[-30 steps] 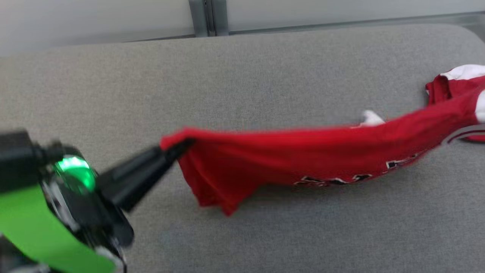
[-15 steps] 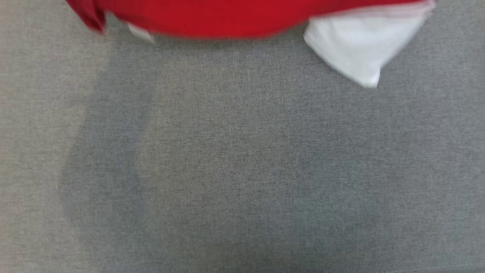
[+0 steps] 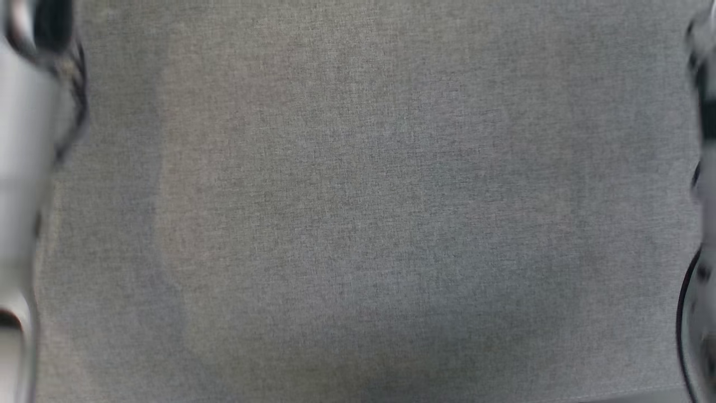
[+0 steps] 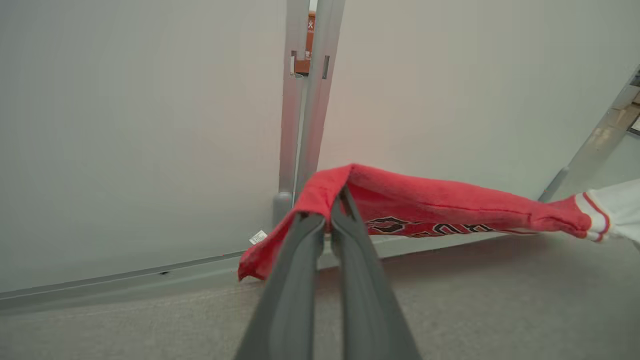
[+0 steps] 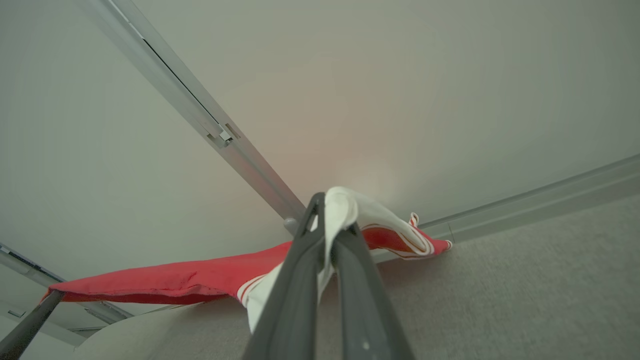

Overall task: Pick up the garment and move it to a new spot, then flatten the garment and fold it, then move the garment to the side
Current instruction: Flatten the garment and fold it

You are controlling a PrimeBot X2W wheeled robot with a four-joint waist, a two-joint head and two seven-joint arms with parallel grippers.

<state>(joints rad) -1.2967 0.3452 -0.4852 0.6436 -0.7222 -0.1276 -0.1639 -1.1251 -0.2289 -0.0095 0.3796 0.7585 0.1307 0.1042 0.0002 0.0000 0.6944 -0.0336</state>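
The left gripper (image 4: pixel 331 210) has its two dark fingers pressed together on a fold of the red jersey (image 4: pixel 450 202), and the cloth wraps over both fingertips. The right gripper (image 5: pixel 332 220) is likewise clamped, its jaws closed on the jersey's white sleeve (image 5: pixel 345 200), which bunches over the fingertips and trails down between the fingers.

From the left gripper the red cloth runs off in a taut, narrow band toward the white sleeve with its red stripes. Black lettering (image 4: pixel 425 227) with pale outlines shows along the band's lower side. On the other side of that grip a short corner of red cloth droops, with a small white tag (image 4: pixel 258 237) beside it. In the right wrist view the red band stretches away to a dark finger at its far end, so the jersey hangs spread between the two grippers.

It hangs above the grey fabric-covered surface (image 3: pixel 358 201), along that surface's far edge where it meets the pale wall panels (image 4: pixel 125 125). The drooping corner comes down near that edge; whether it touches cannot be told. A grey metal post (image 4: pixel 305 100) stands between two panels just behind the left grip.

In the head view a blurred pale left forearm (image 3: pixel 22 168) lies along the left side of the grey surface and a blurred right forearm (image 3: pixel 705 313) along the right side.
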